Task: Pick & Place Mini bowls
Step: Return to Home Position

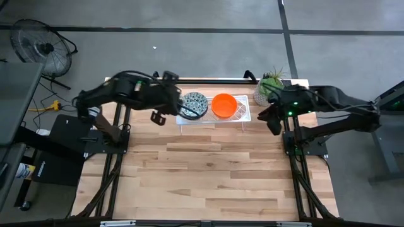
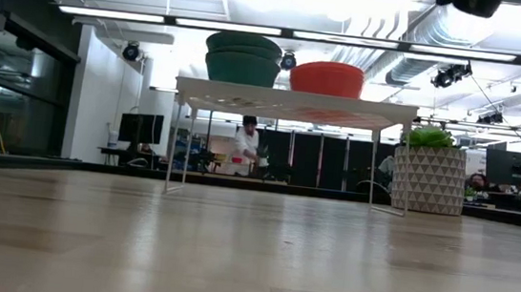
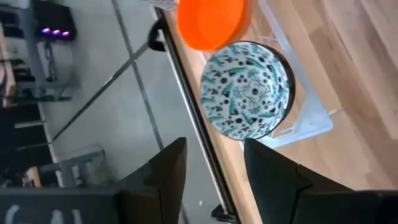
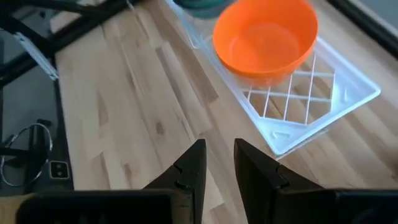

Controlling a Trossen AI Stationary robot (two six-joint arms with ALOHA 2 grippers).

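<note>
A white wire rack (image 1: 243, 115) stands on its legs at the table's far middle. On it sit the mini bowls: a grey-and-white patterned one (image 1: 194, 104), stacked on another in the low view (image 2: 243, 58), and a bright orange one (image 1: 223, 105) to its right. My left gripper (image 1: 172, 111) hovers above and just left of the patterned bowl (image 3: 245, 90), open, with nothing between its fingers (image 3: 214, 168). My right gripper (image 1: 269, 118) hangs in the air right of the rack, facing the orange bowl (image 4: 266, 37), its fingers a little apart (image 4: 217, 165) and holding nothing.
A pale patterned pot with a green plant (image 1: 268, 88) stands at the far right corner, close to my right arm. The wooden table (image 1: 208, 176) stretches out bare in front of the rack. A floor fan (image 1: 38, 47) stands off the table at the far left.
</note>
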